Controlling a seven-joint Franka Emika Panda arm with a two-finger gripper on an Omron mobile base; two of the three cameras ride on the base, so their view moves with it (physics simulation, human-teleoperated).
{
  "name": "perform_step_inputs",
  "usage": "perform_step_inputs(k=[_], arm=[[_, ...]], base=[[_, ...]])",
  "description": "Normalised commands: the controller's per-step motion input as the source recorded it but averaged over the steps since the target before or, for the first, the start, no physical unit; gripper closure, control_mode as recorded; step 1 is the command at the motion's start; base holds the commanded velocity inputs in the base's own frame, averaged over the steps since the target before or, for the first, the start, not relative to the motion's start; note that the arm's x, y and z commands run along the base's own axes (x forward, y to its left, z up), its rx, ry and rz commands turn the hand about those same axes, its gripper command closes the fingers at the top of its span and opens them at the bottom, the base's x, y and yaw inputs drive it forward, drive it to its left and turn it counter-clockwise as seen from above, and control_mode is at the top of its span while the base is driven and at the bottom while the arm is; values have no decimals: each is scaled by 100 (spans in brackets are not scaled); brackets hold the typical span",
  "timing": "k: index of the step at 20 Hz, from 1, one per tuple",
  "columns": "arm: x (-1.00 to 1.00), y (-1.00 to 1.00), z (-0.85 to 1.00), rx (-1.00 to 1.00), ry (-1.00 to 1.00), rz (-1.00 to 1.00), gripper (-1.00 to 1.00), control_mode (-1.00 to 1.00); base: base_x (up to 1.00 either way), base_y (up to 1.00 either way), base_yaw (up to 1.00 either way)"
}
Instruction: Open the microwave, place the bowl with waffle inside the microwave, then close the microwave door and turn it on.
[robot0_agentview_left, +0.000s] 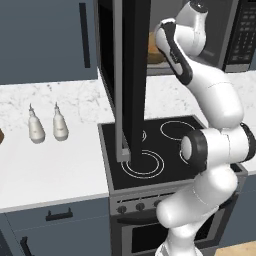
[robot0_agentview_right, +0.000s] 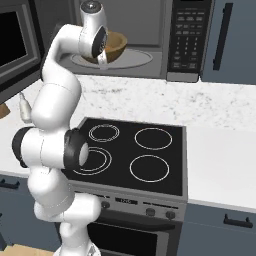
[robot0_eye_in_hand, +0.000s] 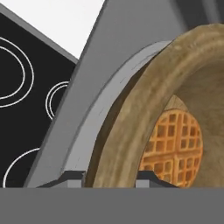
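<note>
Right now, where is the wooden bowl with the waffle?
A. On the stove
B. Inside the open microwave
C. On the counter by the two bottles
B: the bowl sits over the turntable inside the microwave, gripper at its rim, door swung open.

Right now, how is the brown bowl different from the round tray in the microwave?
The bowl is tan-brown wood, while the turntable is plain grey. The bowl is deep with raised walls and holds a waffle; the turntable is flat and wider than the bowl. The gripper has a finger on each side of the bowl's rim; the turntable just lies on the microwave floor. Both are round.
</note>
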Motion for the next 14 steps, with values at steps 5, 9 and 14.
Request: perform_step_inputs(k=[5, 9, 14], arm=[[78, -10, -19, 2, 1, -10, 100, -100], [11, -27, -30, 4, 0, -11, -100, -100], [-7, -50, -31, 7, -1, -11, -100, -100]], base=[[0, 0, 0], [0, 0, 0], [0, 0, 0]])
